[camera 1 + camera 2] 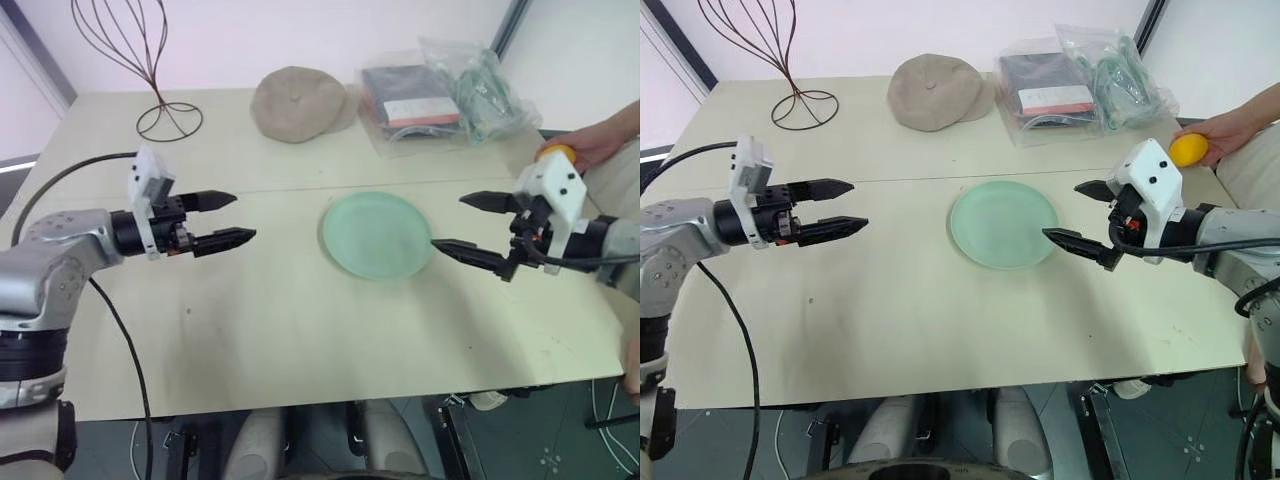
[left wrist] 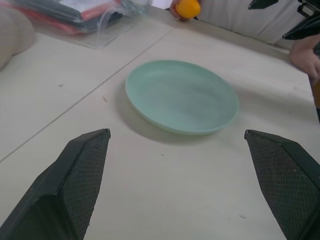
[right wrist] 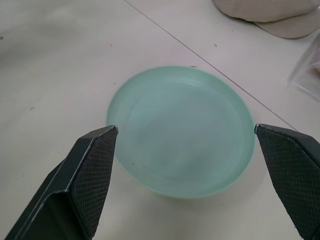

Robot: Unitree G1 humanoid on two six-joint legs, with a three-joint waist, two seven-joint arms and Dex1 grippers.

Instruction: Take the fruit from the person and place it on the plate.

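both grippers' jaws wide, empty

Pale surface with a seam across its middle, round beige cap lying at the far side, black wire stand upright near the far left corner, clear plastic bags of dark and green items just beside the cap

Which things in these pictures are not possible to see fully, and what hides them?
- The fruit: held in the person's hand; the fingers cover its far side, and in the left eye view the right gripper's white housing covers most of it.
- The person: cut off by the picture edge, only forearm, hand and parts of the body show.
- Contents of the plastic bags: blurred by crumpled film.
- The wire stand: its top is cut off by the picture edge.
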